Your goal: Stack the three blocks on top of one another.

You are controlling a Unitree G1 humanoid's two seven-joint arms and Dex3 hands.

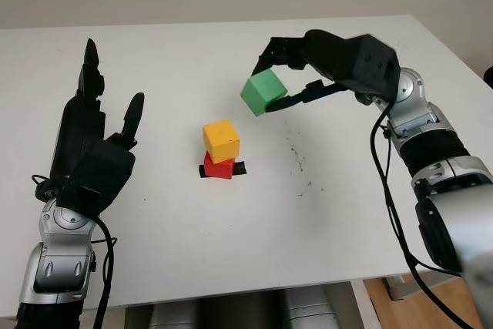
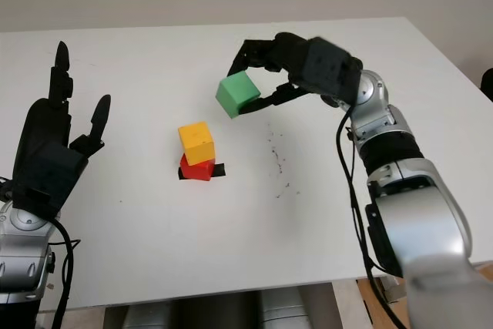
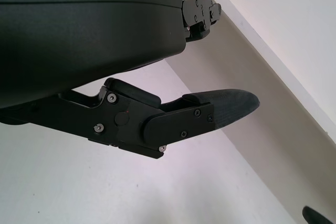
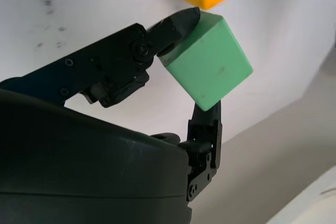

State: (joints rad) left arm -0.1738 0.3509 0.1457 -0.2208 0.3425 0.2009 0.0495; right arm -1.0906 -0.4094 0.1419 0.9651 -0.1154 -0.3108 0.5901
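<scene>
Two blocks already stand stacked near the middle of the white desk: the yellow block sits on the red block, turned slightly askew to it. The right hand pinches the green block between its fingers, off the desk, above and to the right of the stack, tilted onto a corner. The left hand is open at the desk's left side, holding nothing.
</scene>
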